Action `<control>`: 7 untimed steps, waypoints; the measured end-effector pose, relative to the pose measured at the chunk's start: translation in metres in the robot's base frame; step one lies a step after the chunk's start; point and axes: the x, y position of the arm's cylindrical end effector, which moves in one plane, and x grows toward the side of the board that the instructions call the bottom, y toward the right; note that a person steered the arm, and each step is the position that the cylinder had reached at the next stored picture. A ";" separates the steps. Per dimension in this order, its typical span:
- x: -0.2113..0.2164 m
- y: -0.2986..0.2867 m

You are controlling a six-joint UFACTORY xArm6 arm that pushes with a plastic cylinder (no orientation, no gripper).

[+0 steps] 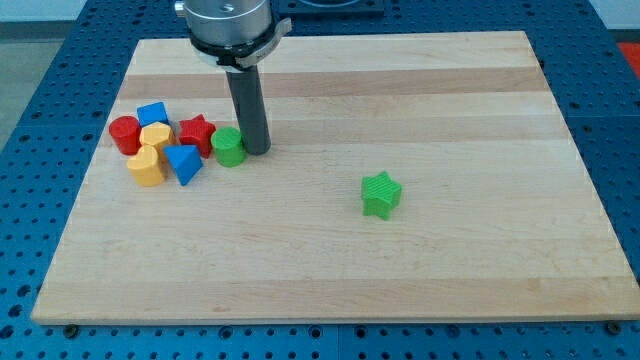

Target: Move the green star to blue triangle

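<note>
The green star lies alone on the wooden board, right of centre. The blue triangle sits in a cluster of blocks at the view's left. My tip rests on the board just to the right of a green cylinder, touching or almost touching it. The tip is far to the left of the green star and a little to the right of the blue triangle.
The cluster at the left also holds a red cylinder, a blue block, a yellow block, a yellow block and a red star. A blue perforated table surrounds the board.
</note>
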 end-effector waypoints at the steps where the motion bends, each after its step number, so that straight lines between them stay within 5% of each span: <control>1: 0.000 -0.006; 3: 0.001 0.017; 7: 0.057 0.205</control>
